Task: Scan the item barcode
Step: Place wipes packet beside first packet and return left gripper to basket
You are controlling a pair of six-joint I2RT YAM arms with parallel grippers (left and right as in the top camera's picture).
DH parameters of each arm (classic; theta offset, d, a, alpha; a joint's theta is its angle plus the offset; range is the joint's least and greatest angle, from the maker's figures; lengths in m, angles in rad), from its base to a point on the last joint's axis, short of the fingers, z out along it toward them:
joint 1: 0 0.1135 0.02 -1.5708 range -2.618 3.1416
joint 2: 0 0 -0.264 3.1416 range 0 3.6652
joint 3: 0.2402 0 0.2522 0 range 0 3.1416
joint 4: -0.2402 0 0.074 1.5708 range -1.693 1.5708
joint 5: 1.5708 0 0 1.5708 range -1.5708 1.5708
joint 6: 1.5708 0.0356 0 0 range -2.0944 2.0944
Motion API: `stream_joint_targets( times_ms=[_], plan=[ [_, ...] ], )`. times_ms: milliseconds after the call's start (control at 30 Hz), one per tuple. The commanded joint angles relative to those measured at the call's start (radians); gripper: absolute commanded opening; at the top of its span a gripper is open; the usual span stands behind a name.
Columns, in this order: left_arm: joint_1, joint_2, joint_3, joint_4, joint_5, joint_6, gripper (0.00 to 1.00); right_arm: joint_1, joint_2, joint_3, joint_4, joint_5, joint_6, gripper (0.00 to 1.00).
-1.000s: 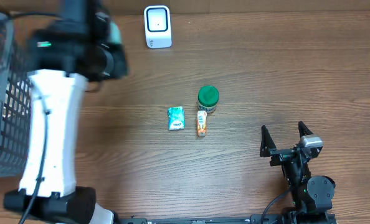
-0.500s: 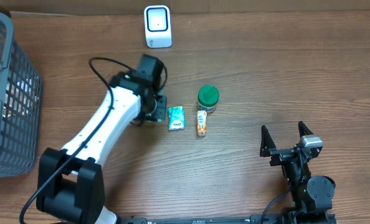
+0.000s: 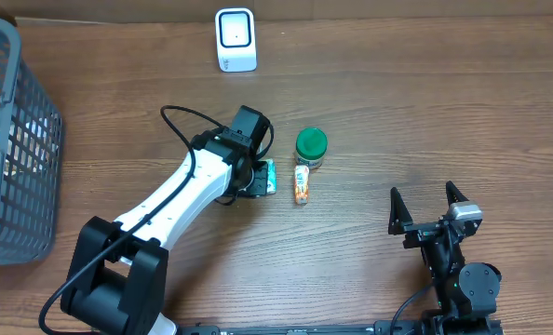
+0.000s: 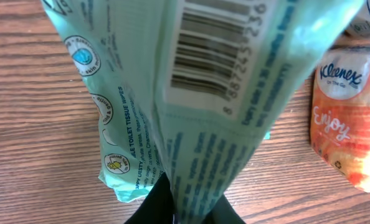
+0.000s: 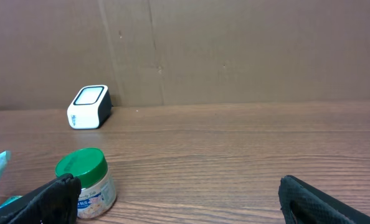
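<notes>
Two arms at wooden table point(image 3: 444, 102). Left claw point(image 3: 254, 179) down over mint-green tissue pack point(image 3: 265, 177) near table centre, fingers pinched together on pack's film; left wrist view filled by same pack point(image 4: 197, 93), barcode label point(image 4: 219, 56) facing lens, black fingertips point(image 4: 154, 208) meeting at bottom edge around a fold of the wrapper. Cannot tell whether pack is off the table. Orange Kleenex pack point(image 3: 302, 184) just beside at 3 o'clock of green pack, also visible in wrist view point(image 4: 347, 137) lying flat on wood. Green-lidded jar point(image 3: 311, 147) upright at 12 o'clock of orange pack, touching or nearly so; seen again from right wrist point(image 5: 85, 180). White barcode scanner point(image 3: 236, 39) at 12 o'clock edge of table, well apart from packs; in right wrist view point(image 5: 88, 107) against cardboard backdrop. Grey wire basket point(image 3: 16, 140) at 9 o'clock edge, some white contents inside, unclear what. Right claw point(image 3: 427, 207) parked at 4 o'clock, fingers spread wide apart, holding nothing, well apart from all items.
</notes>
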Motion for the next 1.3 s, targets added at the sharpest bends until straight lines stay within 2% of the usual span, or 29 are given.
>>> stream_joint_targets(
  times_ms=[0,33,100,200,367,500,633,767,800,967,1100,1200,1267],
  plan=[
    [-0.005,-0.002,-0.007,-0.006,0.002,-0.019,0.13,0.006,-0.007,-0.011,0.004,0.002,0.004,1.0],
    [-0.005,-0.002,-0.007,-0.008,0.002,-0.04,0.19,0.006,-0.007,-0.011,0.004,0.002,0.004,1.0],
    [-0.003,-0.002,-0.007,-0.001,0.002,-0.069,0.4,0.006,-0.007,-0.011,0.004,0.002,0.004,1.0],
    [-0.003,-0.003,-0.007,0.012,0.002,-0.068,0.54,0.006,-0.007,-0.011,0.004,0.002,0.004,1.0],
    [-0.003,-0.004,0.028,0.032,-0.006,-0.053,0.51,0.006,-0.007,-0.011,0.004,0.002,0.004,1.0],
    [0.0,-0.014,0.167,-0.051,-0.047,-0.028,0.52,0.006,-0.007,-0.011,0.004,0.002,0.004,1.0],
    [0.016,-0.03,0.416,-0.211,-0.103,0.05,0.56,0.006,-0.007,-0.011,0.004,0.002,0.004,1.0],
    [0.063,-0.031,0.648,-0.312,-0.111,0.077,0.67,0.006,-0.007,-0.011,0.004,0.002,0.004,1.0],
    [0.097,-0.031,0.747,-0.35,-0.111,0.076,0.7,0.006,-0.007,-0.011,0.004,0.002,0.004,1.0],
    [0.248,-0.031,1.023,-0.45,-0.098,0.076,0.73,0.006,-0.007,-0.011,0.004,0.002,0.004,1.0],
    [0.48,-0.033,1.235,-0.519,-0.074,0.058,0.75,0.006,-0.007,-0.011,0.004,0.002,0.004,1.0],
    [0.613,-0.039,1.262,-0.52,-0.075,0.034,0.75,0.006,-0.007,-0.011,0.004,0.002,0.004,1.0],
    [0.745,-0.038,1.261,-0.527,-0.076,-0.023,0.71,0.006,-0.007,-0.011,0.004,0.002,0.004,1.0]
  ],
)
